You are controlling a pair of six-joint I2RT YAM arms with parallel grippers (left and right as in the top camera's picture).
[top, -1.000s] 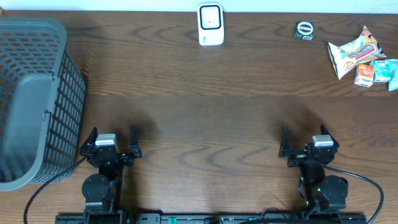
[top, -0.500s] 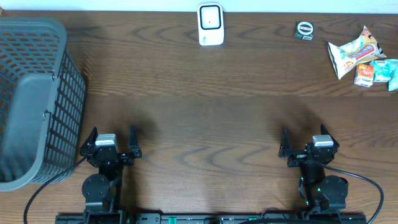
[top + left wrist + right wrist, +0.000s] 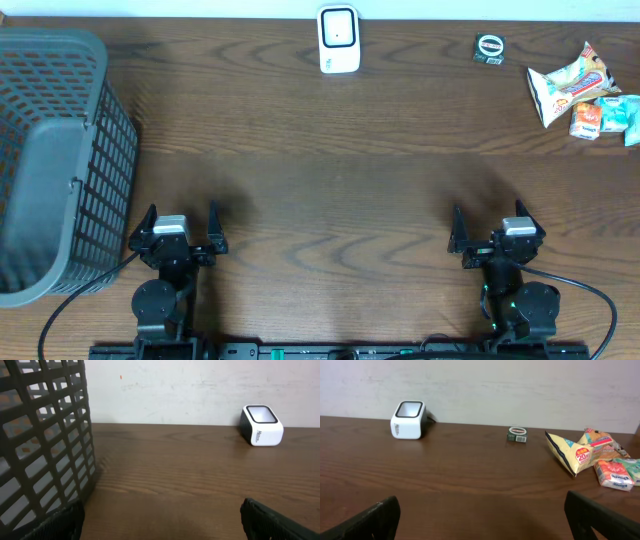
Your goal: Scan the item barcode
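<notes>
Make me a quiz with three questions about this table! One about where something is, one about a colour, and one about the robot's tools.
1. Where is the white scanner?
A. on the floor
B. at the table's far edge
C. on a shelf

2. What colour is the basket?
A. red
B. yellow
C. grey

3. How are the left tool and the right tool?
A. open, holding nothing
B. shut on a snack
C. shut on a cup

Answers: B, it stands by the wall; C, its mesh is grey; A, both are spread with nothing between.
</notes>
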